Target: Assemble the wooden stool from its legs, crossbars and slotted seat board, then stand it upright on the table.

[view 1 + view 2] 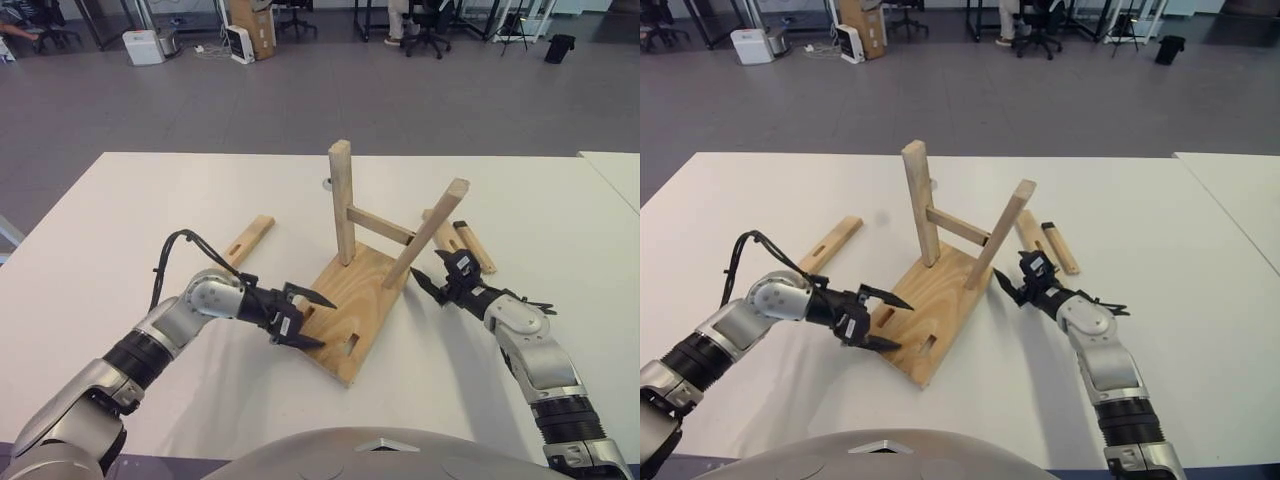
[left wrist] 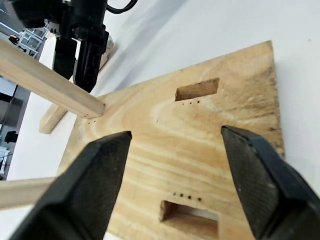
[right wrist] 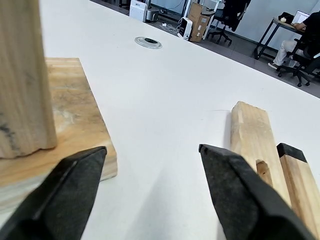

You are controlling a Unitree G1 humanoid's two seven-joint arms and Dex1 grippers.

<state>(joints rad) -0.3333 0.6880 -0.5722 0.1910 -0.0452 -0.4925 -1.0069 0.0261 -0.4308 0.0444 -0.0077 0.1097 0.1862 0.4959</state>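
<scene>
White tabletop (image 1: 120, 220), open office floor behind. Pale wooden slotted seat board (image 1: 355, 300) lies flat mid-table. Two square wooden legs (image 1: 342, 200) stand in its far slots, joined by a short wooden crossbar (image 1: 380, 225); the right-hand leg (image 1: 430, 232) leans. Two near slots (image 2: 197, 89) sit empty. One loose notched wooden piece (image 1: 248, 240) lies to the left, two more loose sticks (image 1: 470, 245) to the right. Left gripper (image 1: 326, 322) hangs spread wide over the board's near edge, holding nothing. Right gripper (image 1: 425, 285) is parted too, beside the leaning leg's foot. Judge the wood stiff, light, dry and not fragile; the seated joints look loose. Take each loose stick mid-length across its narrow faces, and steady the board by its edge.
</scene>
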